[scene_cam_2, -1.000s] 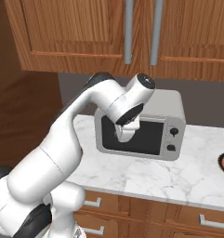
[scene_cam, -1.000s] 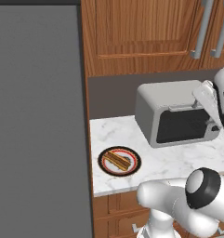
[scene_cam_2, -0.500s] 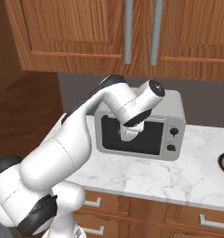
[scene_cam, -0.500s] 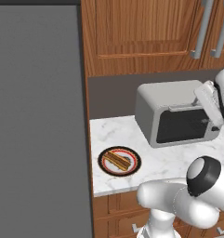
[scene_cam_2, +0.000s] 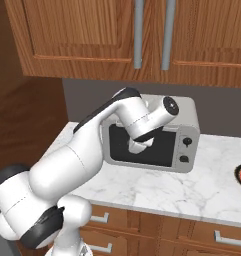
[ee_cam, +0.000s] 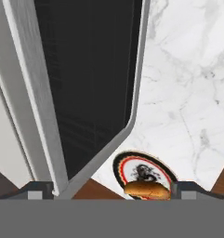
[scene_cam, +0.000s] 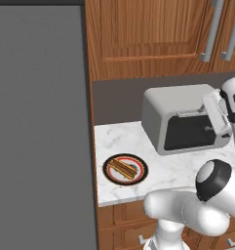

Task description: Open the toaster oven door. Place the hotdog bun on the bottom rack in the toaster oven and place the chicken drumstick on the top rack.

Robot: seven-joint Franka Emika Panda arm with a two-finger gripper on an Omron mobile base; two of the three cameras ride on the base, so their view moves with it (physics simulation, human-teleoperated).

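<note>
toaster oven door (ee_cam: pixel 92 79) shut (dark glass) | plate (ee_cam: pixel 143 168) on marble counter (ee_cam: pixel 187 93)

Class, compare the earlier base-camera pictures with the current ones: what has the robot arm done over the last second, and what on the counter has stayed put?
The arm's wrist has swung to the right across the toaster oven door, bringing the open gripper close to its glass. It has gripped nothing. The door has stayed shut, the toaster oven has not moved, and the plate remains where it was on the marble counter.
</note>
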